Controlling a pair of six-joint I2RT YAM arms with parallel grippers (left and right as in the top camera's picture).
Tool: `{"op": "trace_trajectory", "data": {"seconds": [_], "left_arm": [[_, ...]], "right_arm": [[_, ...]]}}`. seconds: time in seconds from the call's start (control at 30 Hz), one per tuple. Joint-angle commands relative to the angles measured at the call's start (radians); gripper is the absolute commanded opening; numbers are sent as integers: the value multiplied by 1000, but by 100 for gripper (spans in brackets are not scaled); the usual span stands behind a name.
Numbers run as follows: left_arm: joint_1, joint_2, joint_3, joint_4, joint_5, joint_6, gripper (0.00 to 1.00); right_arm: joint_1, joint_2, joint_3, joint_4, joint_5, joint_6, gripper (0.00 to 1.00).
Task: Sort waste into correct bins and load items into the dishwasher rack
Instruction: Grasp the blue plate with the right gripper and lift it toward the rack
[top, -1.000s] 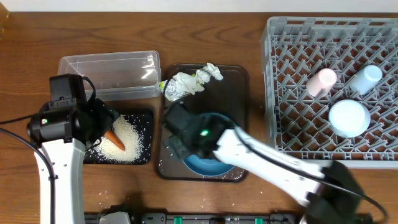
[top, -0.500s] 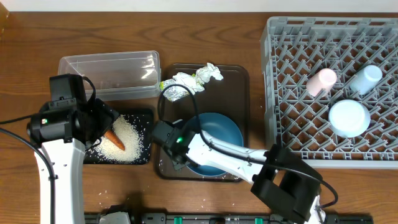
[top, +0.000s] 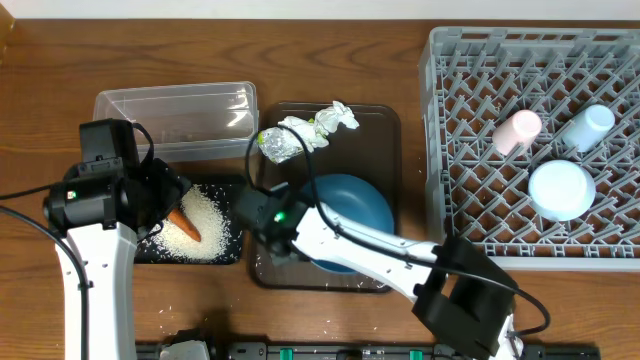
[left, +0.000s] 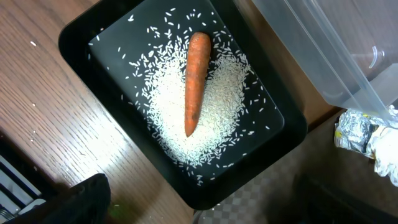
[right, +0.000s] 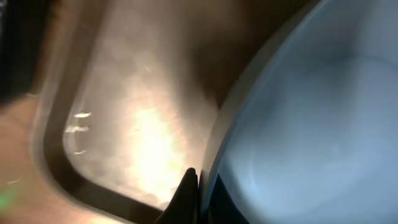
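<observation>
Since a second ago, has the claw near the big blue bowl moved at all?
Yes. The right claw has lowered over the brown tray and now sits at the dark-blue bowl's left rim.

Bright, even light (wrist close-up blurred)

Behind my left claw (top: 170, 198) I see a boxy black housing (top: 100, 170), then a smooth white forearm (top: 95, 280), with a thin black cable (top: 25, 200) trailing off it. Behind my right claw (top: 285, 240) a black wrist block (top: 258, 210) carries a small green light (top: 280, 213). A long white link (top: 370, 250) follows, ending in a chunky black joint (top: 470, 300).
</observation>
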Motion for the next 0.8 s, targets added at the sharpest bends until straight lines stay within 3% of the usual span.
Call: {"op": "trace_trajectory", "data": {"seconds": [0.0, 0.23, 0.33, 0.6, 0.77], "left_arm": [[4, 0, 15, -3, -15, 5, 96], [4, 0, 15, -3, -15, 5, 96], [4, 0, 15, -3, -15, 5, 96], [4, 0, 15, -3, -15, 5, 96], [4, 0, 15, -3, -15, 5, 96]], "right_arm": [[-37, -64, 127, -48, -13, -68, 1], [-242, -222, 278, -174, -26, -107, 1], [-397, -299, 278, -167, -128, -206, 1], [-946, -355, 275, -79, -768, -615, 1], [-1188, -290, 261, 106, -1145, -650, 1]]}}
